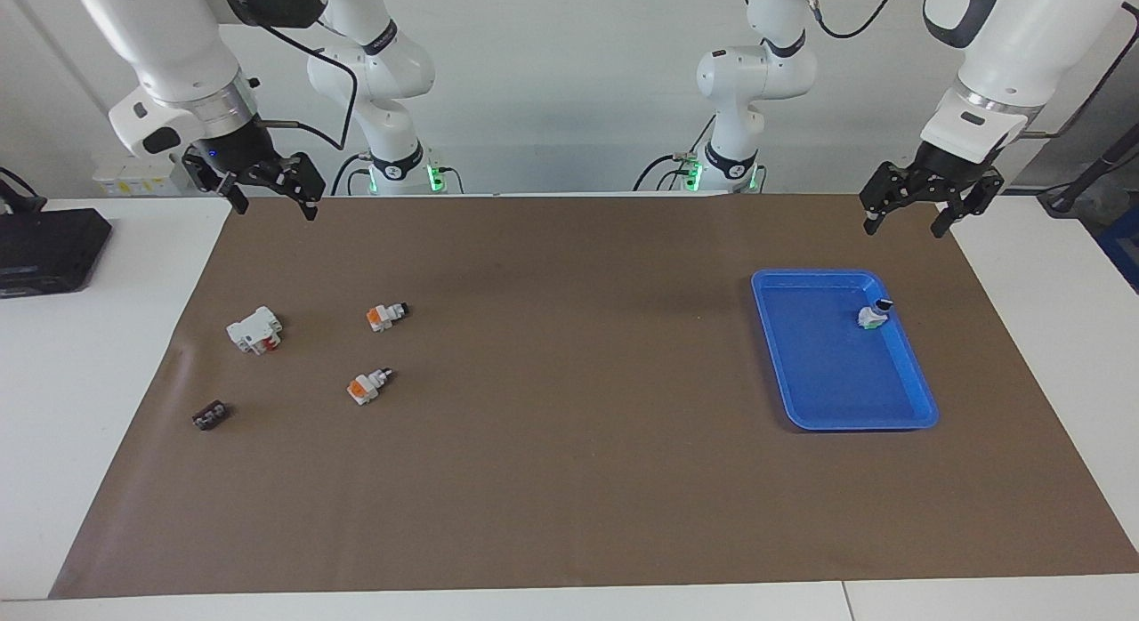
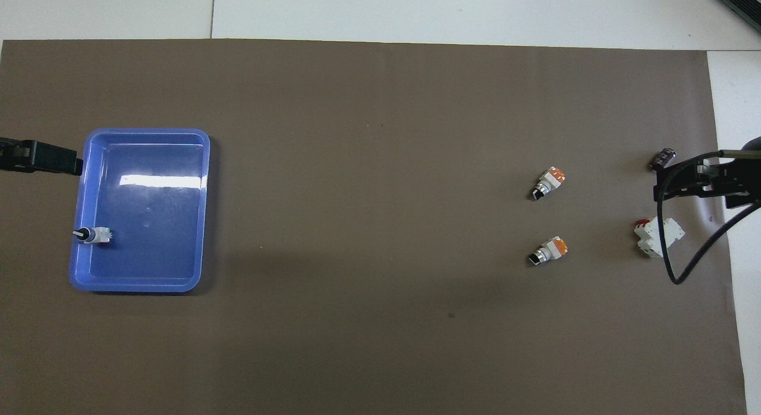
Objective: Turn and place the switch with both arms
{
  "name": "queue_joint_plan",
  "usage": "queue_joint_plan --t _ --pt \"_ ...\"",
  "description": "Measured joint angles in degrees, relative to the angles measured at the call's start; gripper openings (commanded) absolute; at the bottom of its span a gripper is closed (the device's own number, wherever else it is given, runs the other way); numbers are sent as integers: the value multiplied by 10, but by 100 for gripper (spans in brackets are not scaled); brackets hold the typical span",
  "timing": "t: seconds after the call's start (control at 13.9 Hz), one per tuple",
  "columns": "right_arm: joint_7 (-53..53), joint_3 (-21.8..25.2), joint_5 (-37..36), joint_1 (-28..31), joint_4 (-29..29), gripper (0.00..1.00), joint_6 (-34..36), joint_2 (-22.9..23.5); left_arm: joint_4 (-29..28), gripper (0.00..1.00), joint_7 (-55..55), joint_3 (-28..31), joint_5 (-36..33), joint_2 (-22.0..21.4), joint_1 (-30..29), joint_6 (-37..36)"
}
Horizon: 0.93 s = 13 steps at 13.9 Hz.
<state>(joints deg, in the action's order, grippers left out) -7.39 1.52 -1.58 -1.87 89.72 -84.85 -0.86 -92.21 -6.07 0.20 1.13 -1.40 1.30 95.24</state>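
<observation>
Two switches with orange blocks lie on the brown mat toward the right arm's end, one nearer to the robots than the other. A third switch lies in the blue tray, by its rim at the left-arm end. My right gripper hangs open and empty, high over the mat's right-arm end. My left gripper hangs open and empty, high beside the tray at the left-arm end.
A larger white block with a red part and a tiny dark piece lie near the mat's right-arm end. A black box sits on the white table off the mat.
</observation>
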Motion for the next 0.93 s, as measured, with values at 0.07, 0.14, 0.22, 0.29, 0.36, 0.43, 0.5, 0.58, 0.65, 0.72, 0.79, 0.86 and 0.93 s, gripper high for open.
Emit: queue_joint_plan --t 0.07,0.14,0.22,0.29,0.36,0.43,0.5,0.58,0.65,0.72,0.79,0.86,0.93 --pt "0 0 0 0 0 100 -2 0 -1 98 4 0 0 0 0 0" --pt "0 0 0 0 0 100 -3 0 -1 97 9 0 0 0 0 -1" --pt "0 0 0 0 0 100 -4 0 -2 96 12 0 -2 0 0 -4" --pt "0 0 0 0 0 100 -4 0 -4 96 13 1 -5 -1 0 -7" --pt "0 0 0 0 0 100 -4 0 -5 96 14 2 -9 -1 -1 -9" --pt "0 0 0 0 1 100 -6 0 -5 96 15 3 -11 -2 -1 -13" --pt "0 0 0 0 1 100 -7 0 -5 96 15 6 -13 -3 -2 -18" --pt "0 0 0 0 2 100 -7 0 -5 96 15 10 -15 -4 -2 -23" --pt "0 0 0 0 2 100 -7 0 -5 96 15 12 -16 -5 -3 -26" --pt "0 1 0 0 3 100 -7 0 -5 96 15 13 -16 -6 -3 -26" --pt "0 1 0 1 4 100 -7 0 -5 96 15 12 -16 -7 -3 -26" --pt "0 2 0 1 4 100 -7 0 -5 96 15 10 -16 -7 -2 -26" --pt "0 2 0 1 4 100 -7 0 -5 96 15 7 -16 -8 -1 -26"
